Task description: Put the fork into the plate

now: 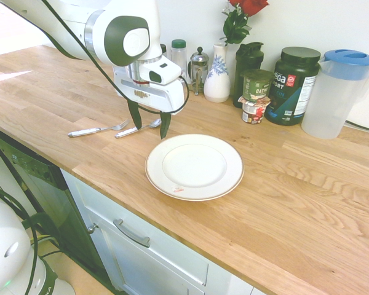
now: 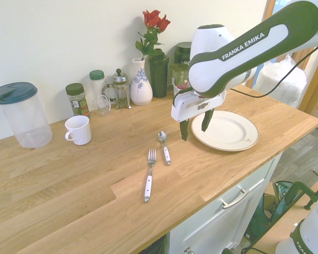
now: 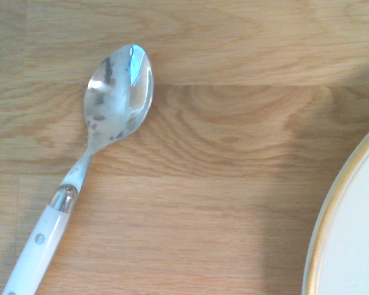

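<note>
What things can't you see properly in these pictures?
- Fork: missing from the wrist view, which shows only the spoon and one cut-off edge of the plate.
- Spoon handle: runs off the wrist view's edge.
- White mug: hidden behind the arm in the first exterior view.
- Red mark on the plate: too small to read.
- Labels on the jars: too small in the second exterior view.

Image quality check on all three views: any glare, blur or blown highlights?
First exterior view: overexposed, washed out at the left edge; plate nearly clips. Second exterior view: evenly lit, fork sharp, slight wide-angle bend. Wrist view: in focus, spoon bowl shows mottled reflections; soft shadow on the wood beside the plate rim.
</note>
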`<state>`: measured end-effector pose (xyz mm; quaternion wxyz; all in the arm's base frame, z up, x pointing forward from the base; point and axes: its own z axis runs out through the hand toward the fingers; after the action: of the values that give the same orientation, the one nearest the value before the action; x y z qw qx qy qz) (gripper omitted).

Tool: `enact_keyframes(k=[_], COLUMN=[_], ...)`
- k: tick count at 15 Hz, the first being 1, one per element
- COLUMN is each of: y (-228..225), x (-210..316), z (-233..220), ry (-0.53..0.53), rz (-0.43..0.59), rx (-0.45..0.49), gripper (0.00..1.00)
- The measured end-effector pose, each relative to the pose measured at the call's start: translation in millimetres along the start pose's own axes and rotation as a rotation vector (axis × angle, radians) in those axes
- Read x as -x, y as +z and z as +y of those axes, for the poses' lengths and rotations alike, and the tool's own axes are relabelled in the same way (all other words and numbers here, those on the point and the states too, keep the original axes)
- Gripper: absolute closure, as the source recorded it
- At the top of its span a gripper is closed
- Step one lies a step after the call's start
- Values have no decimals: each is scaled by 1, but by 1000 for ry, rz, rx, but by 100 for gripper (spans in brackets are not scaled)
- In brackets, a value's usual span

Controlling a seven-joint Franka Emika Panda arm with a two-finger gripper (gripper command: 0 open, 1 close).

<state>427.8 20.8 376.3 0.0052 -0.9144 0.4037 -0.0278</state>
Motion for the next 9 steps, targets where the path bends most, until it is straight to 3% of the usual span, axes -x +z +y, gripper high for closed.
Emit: enact_keyframes(k=[5, 9], y=[-2, -18], x=[7, 51], z=[-3, -33], ry=[53, 128], rz=[-17, -9], rx=[-35, -77], gripper=[0, 0])
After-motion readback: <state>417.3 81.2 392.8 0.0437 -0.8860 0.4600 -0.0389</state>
